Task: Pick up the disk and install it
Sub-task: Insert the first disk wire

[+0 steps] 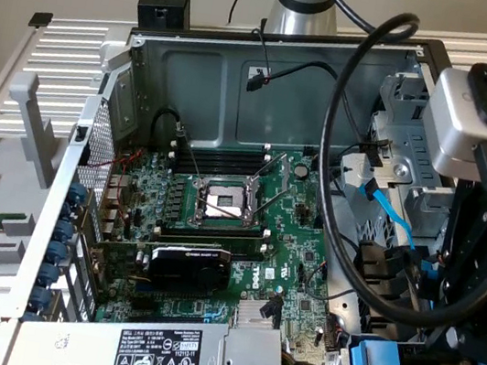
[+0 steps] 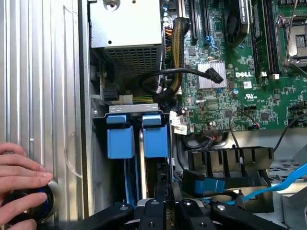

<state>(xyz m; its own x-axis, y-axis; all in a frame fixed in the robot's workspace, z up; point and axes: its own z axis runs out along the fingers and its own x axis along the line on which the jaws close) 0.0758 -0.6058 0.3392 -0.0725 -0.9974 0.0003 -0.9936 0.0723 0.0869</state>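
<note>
While the black robot gripper (image 1: 473, 312) is hanging over the drive bay at the lower right of the exterior view, the silver disk in its blue plastic carrier frame (image 1: 379, 360) is sitting in that bay just beneath it. In the wrist view, the gripper (image 2: 165, 203) is hovering right above the disk (image 2: 156, 139), beside a second blue carrier (image 2: 120, 141). I cannot tell whether it is apart, together or clamped. A person's hand (image 2: 21, 187) is resting on a dark round knob (image 2: 29, 203).

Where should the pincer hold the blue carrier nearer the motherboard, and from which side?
Probably by its flat blue tab, coming straight in from the case's open side: the tab faces outward, and the bay walls enclose the rest.
</note>
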